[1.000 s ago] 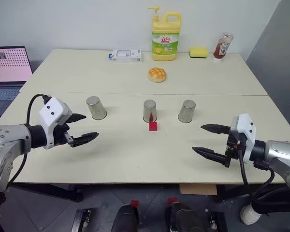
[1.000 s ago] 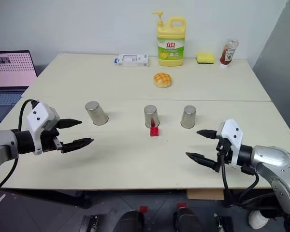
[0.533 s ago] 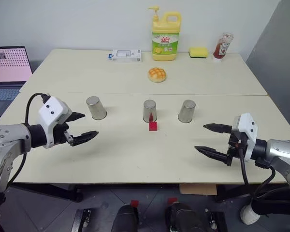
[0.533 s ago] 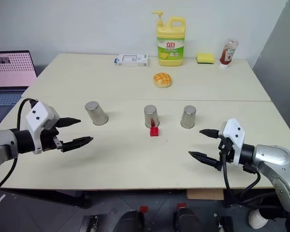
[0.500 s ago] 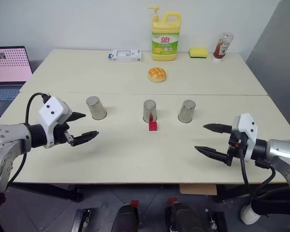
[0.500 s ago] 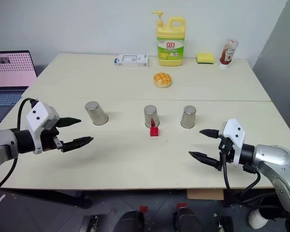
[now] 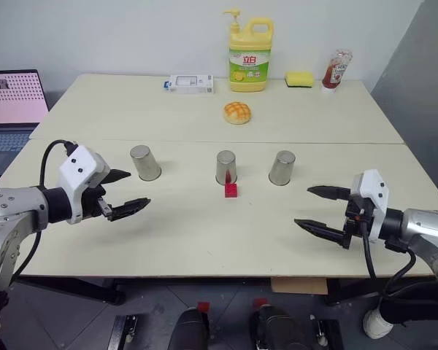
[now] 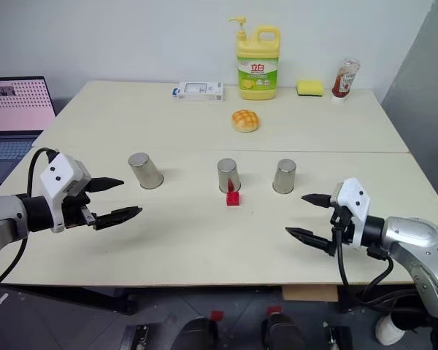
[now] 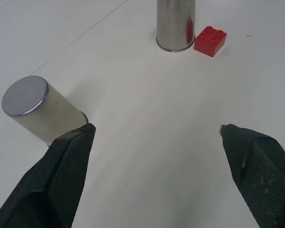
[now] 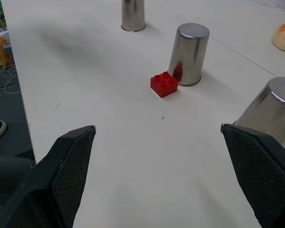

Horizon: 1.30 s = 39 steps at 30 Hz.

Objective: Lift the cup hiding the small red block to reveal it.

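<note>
Three upturned steel cups stand upright in a row on the table (image 7: 204, 240). The red block (image 7: 231, 190) sits uncovered, touching the front of the middle cup (image 7: 226, 167). Both grippers, left (image 7: 124, 193) and right (image 7: 315, 208), hover with fingers wide apart and empty, flanking the row, each roughly equally far from the middle cup.

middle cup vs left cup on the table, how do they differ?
The middle cup has the small red block lying in the open right in front of it; the left cup has bare table around it. The left cup is nearest the left end effector; the middle cup sits farther along the row. Both are plain steel tumblers, upside down.
</note>
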{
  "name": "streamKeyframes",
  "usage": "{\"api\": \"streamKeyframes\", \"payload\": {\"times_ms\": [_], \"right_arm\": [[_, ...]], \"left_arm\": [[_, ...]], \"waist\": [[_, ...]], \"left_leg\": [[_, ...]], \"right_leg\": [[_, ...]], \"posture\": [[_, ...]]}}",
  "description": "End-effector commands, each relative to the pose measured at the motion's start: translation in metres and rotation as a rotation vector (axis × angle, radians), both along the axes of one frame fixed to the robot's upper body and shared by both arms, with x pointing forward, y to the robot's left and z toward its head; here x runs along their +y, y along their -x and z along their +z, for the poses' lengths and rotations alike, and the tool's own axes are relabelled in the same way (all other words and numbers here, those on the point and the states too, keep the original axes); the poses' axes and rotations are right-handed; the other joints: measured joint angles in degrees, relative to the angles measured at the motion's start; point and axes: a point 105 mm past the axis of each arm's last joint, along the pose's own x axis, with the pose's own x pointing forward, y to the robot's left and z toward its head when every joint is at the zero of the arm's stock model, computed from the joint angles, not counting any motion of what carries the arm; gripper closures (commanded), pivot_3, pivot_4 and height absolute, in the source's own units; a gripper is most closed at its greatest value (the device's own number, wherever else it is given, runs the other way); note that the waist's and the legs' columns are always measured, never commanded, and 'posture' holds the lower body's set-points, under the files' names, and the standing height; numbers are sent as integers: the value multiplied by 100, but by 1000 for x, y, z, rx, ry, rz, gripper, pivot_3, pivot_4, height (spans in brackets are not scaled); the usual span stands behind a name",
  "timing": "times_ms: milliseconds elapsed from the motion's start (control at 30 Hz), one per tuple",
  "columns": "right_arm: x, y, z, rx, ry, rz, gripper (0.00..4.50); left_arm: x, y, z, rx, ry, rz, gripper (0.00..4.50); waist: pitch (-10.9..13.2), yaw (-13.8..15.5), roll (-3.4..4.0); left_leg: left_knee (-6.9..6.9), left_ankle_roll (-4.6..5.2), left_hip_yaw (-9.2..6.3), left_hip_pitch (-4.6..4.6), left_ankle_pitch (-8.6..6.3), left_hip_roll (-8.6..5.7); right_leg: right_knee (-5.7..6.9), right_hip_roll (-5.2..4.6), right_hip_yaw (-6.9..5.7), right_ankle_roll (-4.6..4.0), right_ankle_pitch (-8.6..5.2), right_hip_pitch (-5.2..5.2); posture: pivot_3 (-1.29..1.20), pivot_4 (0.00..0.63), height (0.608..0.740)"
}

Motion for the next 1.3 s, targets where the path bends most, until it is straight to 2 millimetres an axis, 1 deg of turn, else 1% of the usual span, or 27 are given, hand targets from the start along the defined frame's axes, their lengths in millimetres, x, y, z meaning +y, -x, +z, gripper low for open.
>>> {"api": "streamKeyframes", "payload": {"times_ms": [33,1300], "right_arm": [[3,2,10,-48,4,16,0],[5,2,10,-48,0,15,0]], "left_arm": [[-2,2,12,-43,-11,-14,33],[-5,0,10,-34,-16,-29,33]], "waist": [[0,0,0],[0,0,0]], "left_leg": [[0,0,0,0,0,0],[0,0,0,0,0,0]], "right_leg": [[0,0,0,0,0,0],[0,0,0,0,0,0]], "posture": [[0,150,740],[0,150,740]]}}
